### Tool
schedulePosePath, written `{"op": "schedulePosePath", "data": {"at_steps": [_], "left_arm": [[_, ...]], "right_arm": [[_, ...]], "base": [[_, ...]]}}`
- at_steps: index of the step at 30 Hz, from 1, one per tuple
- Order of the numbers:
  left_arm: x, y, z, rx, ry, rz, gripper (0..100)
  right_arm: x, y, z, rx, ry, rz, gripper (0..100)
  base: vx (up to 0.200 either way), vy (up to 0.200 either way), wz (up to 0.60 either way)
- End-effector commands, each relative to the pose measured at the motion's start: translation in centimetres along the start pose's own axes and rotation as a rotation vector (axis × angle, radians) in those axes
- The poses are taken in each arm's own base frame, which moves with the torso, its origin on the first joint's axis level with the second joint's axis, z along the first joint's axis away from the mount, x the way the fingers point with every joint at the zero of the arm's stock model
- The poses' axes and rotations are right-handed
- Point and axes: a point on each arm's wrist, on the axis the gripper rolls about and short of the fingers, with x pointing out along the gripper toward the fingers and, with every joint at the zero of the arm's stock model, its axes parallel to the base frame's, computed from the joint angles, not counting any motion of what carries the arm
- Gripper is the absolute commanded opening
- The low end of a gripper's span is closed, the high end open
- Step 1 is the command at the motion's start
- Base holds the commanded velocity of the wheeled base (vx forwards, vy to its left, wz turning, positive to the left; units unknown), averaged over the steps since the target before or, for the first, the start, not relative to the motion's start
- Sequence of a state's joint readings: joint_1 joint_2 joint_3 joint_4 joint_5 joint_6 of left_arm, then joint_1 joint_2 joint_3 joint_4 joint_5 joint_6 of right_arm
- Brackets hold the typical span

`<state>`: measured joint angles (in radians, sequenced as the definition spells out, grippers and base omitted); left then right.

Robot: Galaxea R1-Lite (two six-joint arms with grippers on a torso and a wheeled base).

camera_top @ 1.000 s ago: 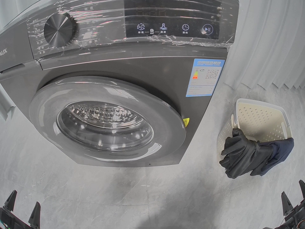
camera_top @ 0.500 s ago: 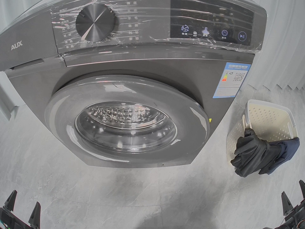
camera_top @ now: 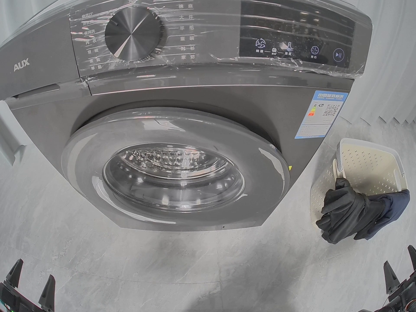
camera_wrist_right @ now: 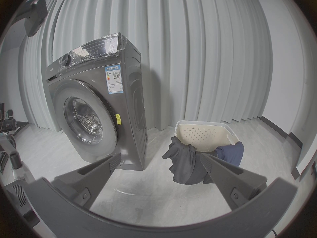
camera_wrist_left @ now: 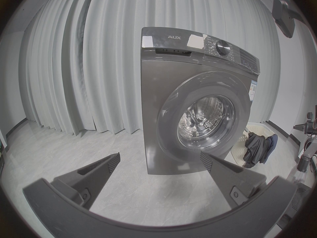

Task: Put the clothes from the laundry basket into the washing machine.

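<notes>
A grey washing machine stands in front of me with its round door shut. To its right on the floor sits a cream laundry basket. Dark clothes hang over the basket's near rim, a black piece beside a navy one. The machine, basket and clothes also appear in the wrist views. My left gripper hangs low at the left, open and empty. My right gripper hangs low at the right, open and empty, short of the basket.
Pale curtains run behind the machine and basket. Bare grey tiled floor lies between me and the machine. A white wall with dark skirting stands to the right of the basket.
The head view has shifted, so the machine and basket sit further right and slightly lower in the picture. Both grippers keep their places at the bottom corners.
</notes>
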<state>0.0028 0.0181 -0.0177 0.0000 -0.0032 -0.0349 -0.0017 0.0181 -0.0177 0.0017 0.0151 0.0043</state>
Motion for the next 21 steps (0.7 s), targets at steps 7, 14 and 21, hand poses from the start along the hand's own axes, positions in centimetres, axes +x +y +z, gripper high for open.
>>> {"op": "schedulePosePath", "data": {"at_steps": [7, 14, 21], "left_arm": [[0.03, 0.02, -0.47, 0.0, 0.004, 0.001, 100], [0.03, 0.02, -0.47, 0.0, 0.004, 0.001, 100], [0.03, 0.02, -0.47, 0.0, 0.004, 0.001, 100]], "right_arm": [[-0.01, 0.0, -0.53, 0.0, -0.001, 0.0, 100], [-0.01, 0.0, -0.53, 0.0, -0.001, 0.0, 100], [-0.01, 0.0, -0.53, 0.0, -0.001, 0.0, 100]], "base": [[0.0, 0.0, 0.09], [0.0, 0.114, 0.0], [0.0, 0.143, 0.0]]}}
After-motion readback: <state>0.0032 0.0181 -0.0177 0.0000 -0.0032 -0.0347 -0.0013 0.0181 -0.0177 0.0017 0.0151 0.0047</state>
